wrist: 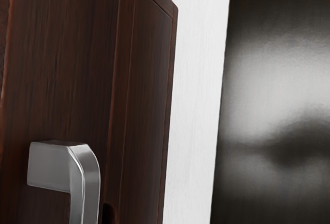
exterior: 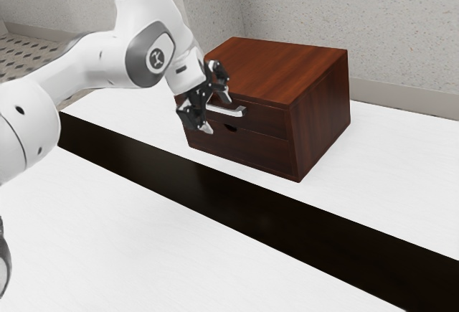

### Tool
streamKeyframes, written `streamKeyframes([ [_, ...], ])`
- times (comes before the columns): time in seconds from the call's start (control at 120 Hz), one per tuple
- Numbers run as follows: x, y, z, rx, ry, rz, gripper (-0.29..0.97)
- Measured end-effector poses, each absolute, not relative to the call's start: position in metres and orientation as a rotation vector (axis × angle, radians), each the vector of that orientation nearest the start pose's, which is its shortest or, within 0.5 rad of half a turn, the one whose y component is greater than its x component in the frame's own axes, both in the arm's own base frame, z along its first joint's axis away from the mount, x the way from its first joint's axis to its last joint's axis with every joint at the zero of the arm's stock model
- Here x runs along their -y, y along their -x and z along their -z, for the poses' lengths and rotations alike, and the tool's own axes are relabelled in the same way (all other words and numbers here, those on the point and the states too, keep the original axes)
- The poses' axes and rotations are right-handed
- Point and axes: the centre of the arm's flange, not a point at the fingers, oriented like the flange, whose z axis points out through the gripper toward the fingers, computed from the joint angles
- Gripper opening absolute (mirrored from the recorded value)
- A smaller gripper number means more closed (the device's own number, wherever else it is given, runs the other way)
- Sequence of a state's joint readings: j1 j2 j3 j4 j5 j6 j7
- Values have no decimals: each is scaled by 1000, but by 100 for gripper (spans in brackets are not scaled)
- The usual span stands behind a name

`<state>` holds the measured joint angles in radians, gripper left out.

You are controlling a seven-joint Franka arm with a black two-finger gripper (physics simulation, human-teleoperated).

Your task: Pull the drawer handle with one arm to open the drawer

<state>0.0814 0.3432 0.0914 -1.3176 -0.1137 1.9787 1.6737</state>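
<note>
Close under the camera, a brushed silver handle (wrist: 67, 175): a flat bar with a rounded bend, standing off the dark wood on a short leg. Mounted on the upper drawer (exterior: 262, 118) of a small red-brown cabinet (exterior: 287, 64), with the front seemingly flush, so not yet opened. Around the end of the bar, the black hand (exterior: 206, 100), fingers spread wide, one above and one below, gripping nothing as far as can be seen.

Likely risks from here:
- closing too near the very end of the bar and slipping off during the pull;
- pulling at an angle and jamming the drawer;
- dragging the whole cabinet across the white worktop (exterior: 387, 168) instead of opening it.

Just below, a second drawer (exterior: 247, 143) with a small notch, easy to bump with the lower finger.
</note>
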Motion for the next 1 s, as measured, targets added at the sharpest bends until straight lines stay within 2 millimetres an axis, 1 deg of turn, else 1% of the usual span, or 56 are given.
streamKeyframes([
  [0.133,-101,-693,-569,-1961,2140,381,60],
  [0.325,-99,-698,-562,-1961,2138,381,53],
  [0.592,-101,-699,-561,-1952,2144,390,37],
  [0.742,-102,-700,-560,-1945,2152,394,32],
  [0.867,-108,-699,-559,-1931,2166,394,30],
  [1.0,-108,-699,-559,-1922,2178,399,26],
])
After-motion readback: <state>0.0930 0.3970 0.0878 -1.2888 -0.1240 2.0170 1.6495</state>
